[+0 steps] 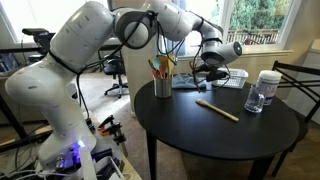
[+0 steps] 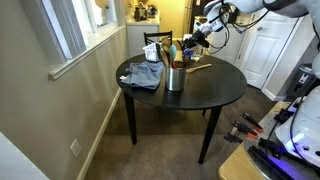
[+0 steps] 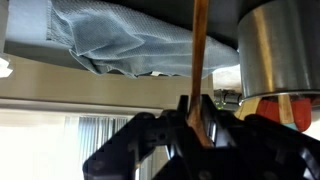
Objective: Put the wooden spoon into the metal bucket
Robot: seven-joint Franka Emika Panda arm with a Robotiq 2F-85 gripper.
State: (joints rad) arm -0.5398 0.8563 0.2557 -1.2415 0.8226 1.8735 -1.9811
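In the wrist view my gripper (image 3: 195, 115) is shut on a slim, reddish-brown wooden handle, the wooden spoon (image 3: 199, 50). The spoon runs from the jaws toward the dark table. The grey metal bucket (image 3: 280, 50) is close beside the spoon. In both exterior views the bucket (image 1: 162, 87) (image 2: 176, 78) stands on the round black table with green- and orange-handled utensils in it. My gripper (image 1: 203, 68) (image 2: 192, 45) hovers just beyond the bucket, above the table. The held spoon is too small to make out in the exterior views.
A white mesh basket (image 1: 228, 78) (image 2: 152, 53) (image 3: 130, 45) lies next to the bucket. A tan wooden stick (image 1: 217, 110) lies on the table. A clear jar with a white lid (image 1: 268, 85) stands near the edge. Chairs stand behind the table.
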